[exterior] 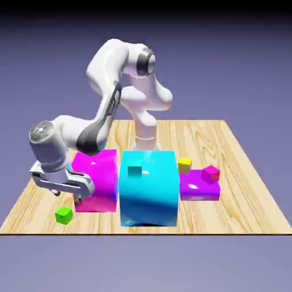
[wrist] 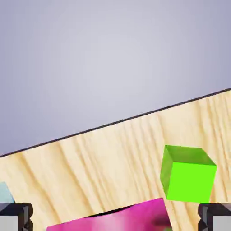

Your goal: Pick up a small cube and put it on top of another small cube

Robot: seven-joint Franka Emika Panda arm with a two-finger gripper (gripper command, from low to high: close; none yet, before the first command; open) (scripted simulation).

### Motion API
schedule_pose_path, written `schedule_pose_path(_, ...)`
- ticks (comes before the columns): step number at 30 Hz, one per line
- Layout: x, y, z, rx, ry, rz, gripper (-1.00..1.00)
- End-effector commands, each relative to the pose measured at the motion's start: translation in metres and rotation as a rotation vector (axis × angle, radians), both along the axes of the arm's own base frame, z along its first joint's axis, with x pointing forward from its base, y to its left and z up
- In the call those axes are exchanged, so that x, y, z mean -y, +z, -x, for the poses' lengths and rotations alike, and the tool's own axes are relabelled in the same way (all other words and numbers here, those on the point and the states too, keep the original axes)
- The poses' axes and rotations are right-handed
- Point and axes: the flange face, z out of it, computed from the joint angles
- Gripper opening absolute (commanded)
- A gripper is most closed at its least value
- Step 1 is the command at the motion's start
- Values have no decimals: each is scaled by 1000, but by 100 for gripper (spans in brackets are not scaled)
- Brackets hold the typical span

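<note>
The tiny lime-green cube [exterior: 64, 215] lies on the wooden table near the front edge, at the exterior view's left. My gripper [exterior: 67, 197] hangs just above and slightly behind it, open, with nothing held. In the hand view the green cube [wrist: 187, 176] sits off to the right, just inside the right fingertip [wrist: 215, 216], and not centred in my gripper [wrist: 115, 219]. The tiny pink-red cube [exterior: 211, 173] rests on a low purple slab [exterior: 199, 188] at the exterior view's right, far from the gripper.
A big magenta block [exterior: 97, 179] stands right beside the gripper, and its top edge [wrist: 108, 219] shows between the fingertips. A big cyan block [exterior: 148, 191] carries a tiny teal cube [exterior: 134, 170]. A tiny yellow cube [exterior: 184, 165] sits by the slab. The table edge [wrist: 113, 122] is close.
</note>
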Motion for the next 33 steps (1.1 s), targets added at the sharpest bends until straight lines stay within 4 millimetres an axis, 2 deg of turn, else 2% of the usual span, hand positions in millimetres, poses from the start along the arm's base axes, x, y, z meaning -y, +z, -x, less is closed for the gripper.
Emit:
schedule_pose_path(1,8,-9,1,-32,-8,-10,0)
schedule_pose_path(10,62,-92,20,-311,-64,-108,0)
schedule_pose_path(11,62,-92,20,-311,-64,-108,0)
schedule_pose_path(16,49,-151,50,-311,-64,-108,0)
schedule_pose_path(17,49,-151,50,-311,-64,-108,-100)
schedule_pose_path(18,49,-151,50,-311,-64,-108,-100)
schedule_pose_path(23,57,-93,18,-309,-57,-113,-100)
schedule_pose_path(26,-52,-110,-29,-260,129,-224,-100)
schedule_pose_path(28,-132,-113,-47,-237,259,-295,-100)
schedule_pose_path(31,-258,-110,-54,-215,461,-398,-100)
schedule_pose_path(33,-343,-106,-45,-208,598,-465,-100)
